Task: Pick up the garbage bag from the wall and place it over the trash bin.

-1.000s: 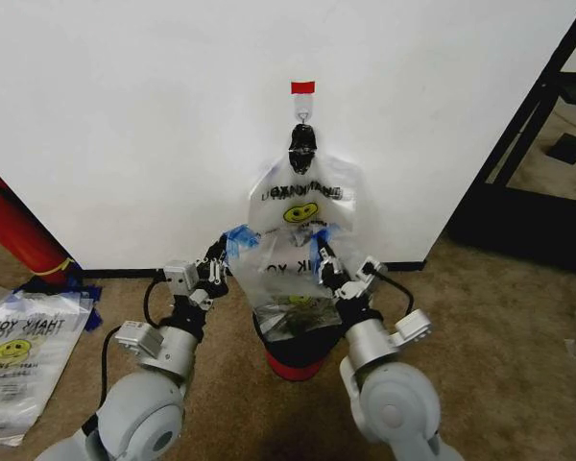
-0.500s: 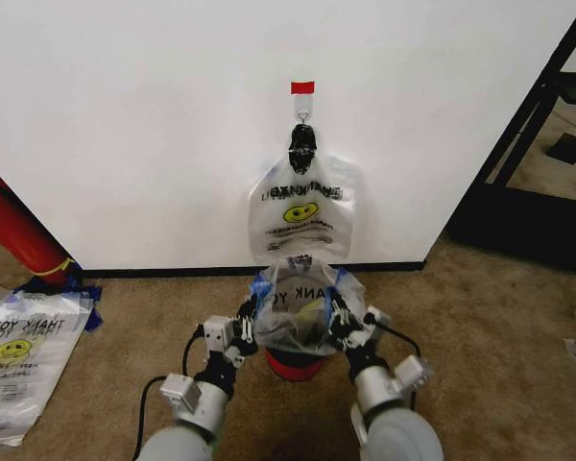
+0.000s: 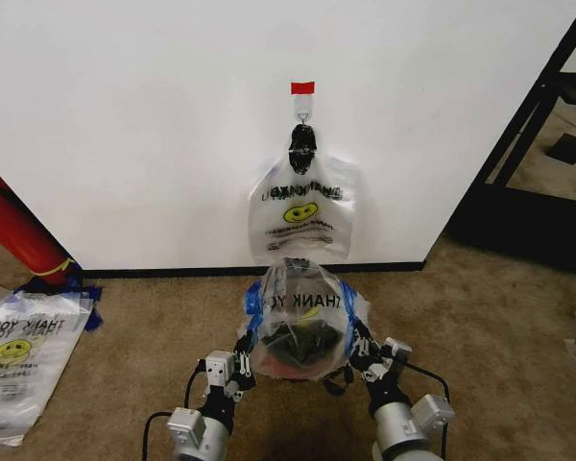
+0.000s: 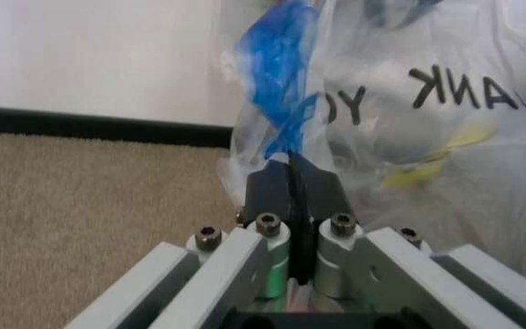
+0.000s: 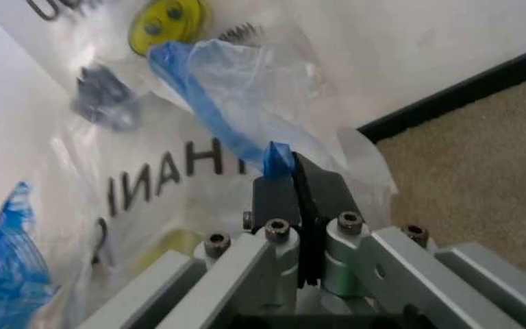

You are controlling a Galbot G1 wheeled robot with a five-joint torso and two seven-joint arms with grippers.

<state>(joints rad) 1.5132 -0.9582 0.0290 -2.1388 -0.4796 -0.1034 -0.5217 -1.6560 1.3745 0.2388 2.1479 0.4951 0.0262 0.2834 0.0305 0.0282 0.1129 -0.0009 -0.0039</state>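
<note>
Head view: the garbage bag (image 3: 300, 317), mouth up, stretched over the trash bin (image 3: 298, 348) on the carpet before the wall (image 3: 154, 125). Left gripper (image 3: 244, 346) and right gripper (image 3: 357, 338) each pinch a blue strip at the bag's sides, fingers closed on the plastic. A like bag hangs from a black clip (image 3: 302, 146) above
</note>
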